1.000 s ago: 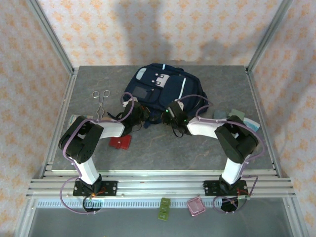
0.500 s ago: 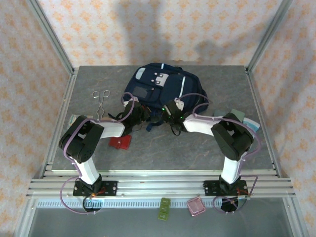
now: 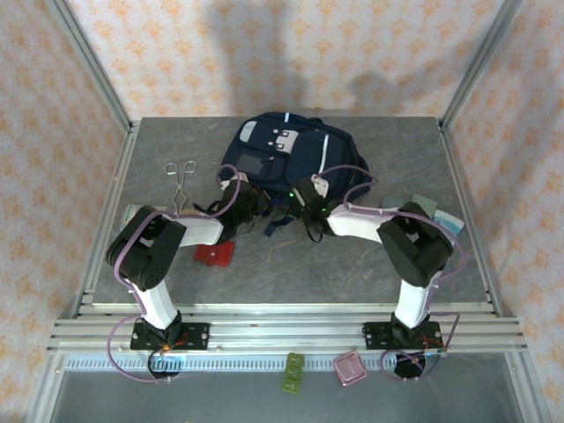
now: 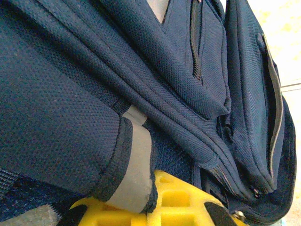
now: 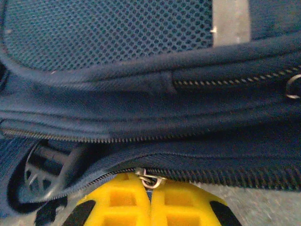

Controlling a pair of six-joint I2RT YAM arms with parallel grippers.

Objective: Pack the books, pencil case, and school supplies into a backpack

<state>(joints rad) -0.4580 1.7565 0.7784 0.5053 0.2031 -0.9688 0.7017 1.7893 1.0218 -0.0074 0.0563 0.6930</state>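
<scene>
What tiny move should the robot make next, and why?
Probably slide the zipper pull along its track with the right tool: it is shut on the pull, the zipper beside it looks closed, and the left tool seems to pinch the backpack.

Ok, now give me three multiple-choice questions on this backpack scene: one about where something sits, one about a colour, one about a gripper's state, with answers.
1. Where is the small flat red square item?
A) on the grey table beside the left arm
B) at the far right corner
C) under the metal scissors

2. What colour are the right gripper's fingers in its wrist view?
A) black
B) white
C) yellow

3. What state is the right gripper in?
A) wide open over bare tabletop
B) shut on the metal zipper pull of the navy-blue fabric backpack
C) shut on a book

Answers:
1 A, the top view shows it lying flat by the left arm.
2 C, both fingers are bright yellow.
3 B, the fingers meet with the pull pinched between them.
</scene>
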